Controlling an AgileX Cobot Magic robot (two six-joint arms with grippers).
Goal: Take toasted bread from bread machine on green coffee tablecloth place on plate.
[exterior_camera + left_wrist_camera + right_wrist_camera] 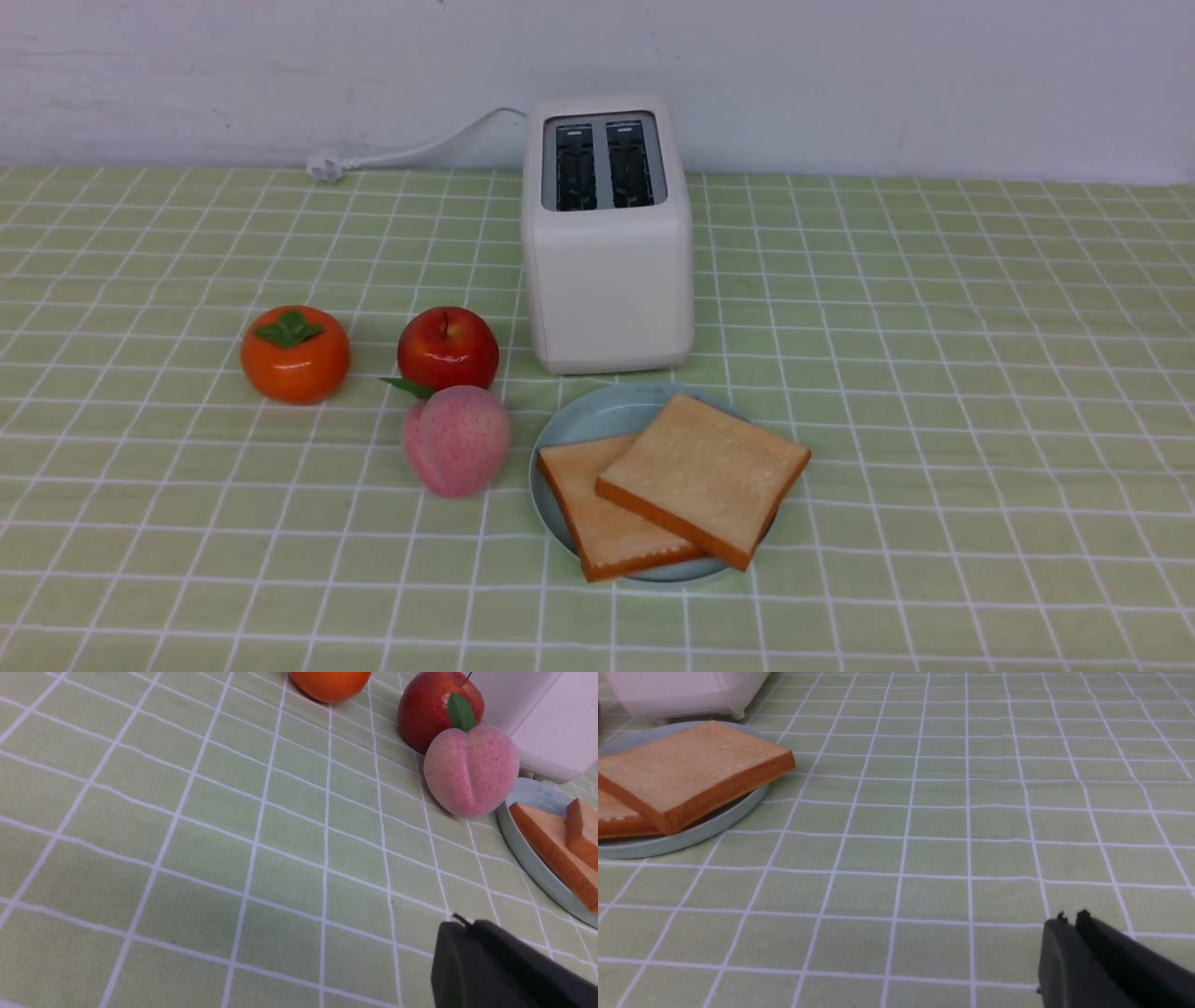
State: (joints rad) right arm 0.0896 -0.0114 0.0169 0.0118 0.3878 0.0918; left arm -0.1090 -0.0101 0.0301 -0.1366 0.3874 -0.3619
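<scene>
Two square slices of pale tan toasted bread [686,490] with orange-brown crusts lie overlapping on the round pale blue-green plate [583,425], just before the boxy white bread machine [609,243], whose slots look empty, mid-surface on the green gridded tablecloth [934,373]. Both slices look delivered. The left tool [460,926] and right tool [1069,917] hover low on either side, each pressed together, holding nothing.

Upper toast slice [705,476] hides lower slice [597,523] partly.

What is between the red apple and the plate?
The pink peach sits between the red apple and the plate, clearest in the front view.
</scene>
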